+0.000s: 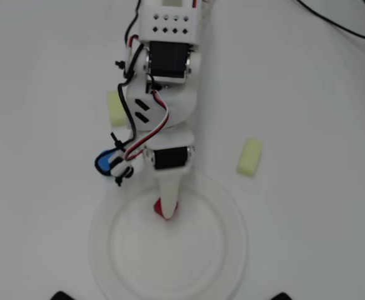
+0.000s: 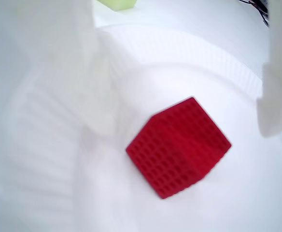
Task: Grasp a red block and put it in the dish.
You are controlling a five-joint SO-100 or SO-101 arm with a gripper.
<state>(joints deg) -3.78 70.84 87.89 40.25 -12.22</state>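
Resting inside the dish (image 2: 237,72), the red block (image 2: 179,147) sits free between spread fingers (image 2: 100,111). Risk: a finger clipping the cube on withdrawal, nudging it toward the ribbed rim.

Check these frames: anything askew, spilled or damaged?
Nothing stands out. The red block lies intact inside the dish, apart from both gripper fingers in the wrist view. Outside the dish, two yellow blocks and a blue cylinder sit on the table, the cylinder partly hidden by the arm.
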